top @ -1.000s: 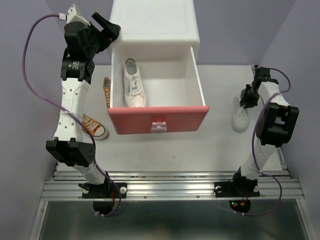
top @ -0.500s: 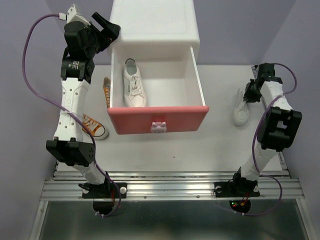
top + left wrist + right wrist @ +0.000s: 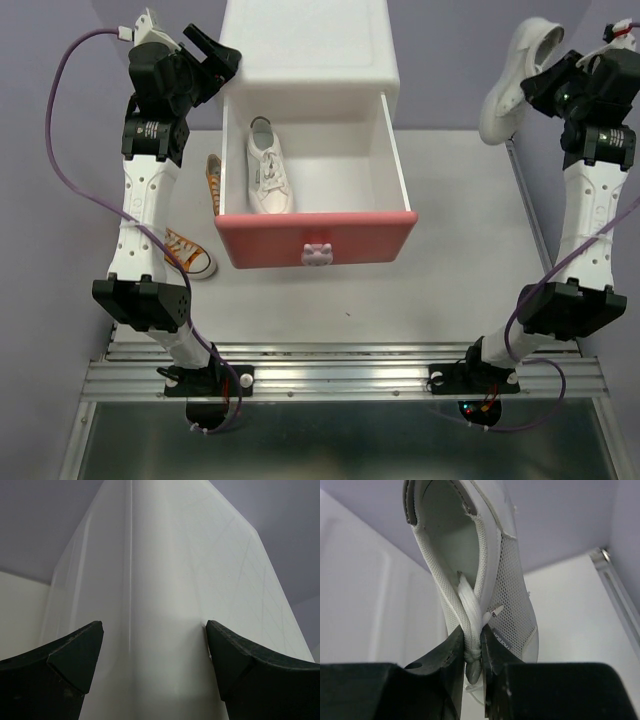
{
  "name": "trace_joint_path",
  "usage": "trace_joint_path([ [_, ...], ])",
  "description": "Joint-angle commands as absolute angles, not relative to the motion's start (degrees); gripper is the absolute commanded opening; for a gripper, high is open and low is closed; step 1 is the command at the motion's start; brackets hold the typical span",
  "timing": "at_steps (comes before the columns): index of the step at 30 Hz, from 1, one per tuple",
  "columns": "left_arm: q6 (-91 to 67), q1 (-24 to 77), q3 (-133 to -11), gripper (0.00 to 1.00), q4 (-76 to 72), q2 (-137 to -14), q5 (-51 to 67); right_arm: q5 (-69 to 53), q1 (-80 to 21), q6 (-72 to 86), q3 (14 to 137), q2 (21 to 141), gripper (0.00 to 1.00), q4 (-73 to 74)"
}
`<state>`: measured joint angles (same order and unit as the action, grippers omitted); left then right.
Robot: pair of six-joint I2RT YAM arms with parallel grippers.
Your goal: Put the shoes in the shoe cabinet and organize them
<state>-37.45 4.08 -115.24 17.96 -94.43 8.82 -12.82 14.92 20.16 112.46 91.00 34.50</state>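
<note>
The shoe cabinet (image 3: 308,55) stands at the back with its pink drawer (image 3: 316,240) pulled out. One white sneaker (image 3: 267,168) lies in the drawer's left half. My right gripper (image 3: 548,88) is shut on the second white sneaker (image 3: 515,75) and holds it high at the right of the cabinet; the right wrist view shows the jaws pinching its laces (image 3: 471,625). Two orange sneakers lie left of the drawer, one (image 3: 213,180) against its side, one (image 3: 188,253) nearer. My left gripper (image 3: 212,55) is open against the cabinet's left front corner, empty.
A metal rail (image 3: 340,370) runs along the table's near edge. The purple walls (image 3: 60,60) close in left, right and behind the cabinet.
My right gripper has lifted the white sneaker off the table at the right and raised it up and back beside the cabinet. The left arm has not moved.
</note>
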Motion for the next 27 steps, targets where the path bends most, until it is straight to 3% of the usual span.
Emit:
trace_joint_path([
  [1, -31.64, 2.64, -112.23, 0.93, 35.25, -99.93, 4.13, -28.70, 14.33, 31.79, 119.08, 88.86, 0.01, 17.34],
  [5, -31.11, 2.64, -113.46, 0.93, 35.33, -100.90, 4.66, -36.56, 13.01, 48.90, 122.42, 90.61, 0.01, -3.54],
  [7, -31.11, 2.64, -113.82, 0.93, 35.33, -101.16, 4.92, -37.18, 11.08, 52.55, 126.47, 92.89, 0.01, -6.32],
  [10, -31.11, 2.64, -114.26, 0.93, 35.33, -101.51, 5.01, -36.74, 5.82, 55.01, 141.88, 100.69, 0.01, -6.51],
  [13, -31.11, 2.64, -114.43, 0.93, 35.33, -101.78, 5.10, -36.12, -2.88, 57.92, 146.50, 104.14, 0.01, -7.91],
  [21, -31.38, 2.64, -115.58, 0.93, 36.04, -102.22, 5.01, -33.92, -20.20, 51.60, 143.00, 102.13, 0.01, -3.97],
  [27, -31.55, 2.64, -115.58, 0.93, 36.03, -102.39, 5.19, -36.74, -26.62, 45.27, 143.27, 101.43, 0.01, 10.35],
])
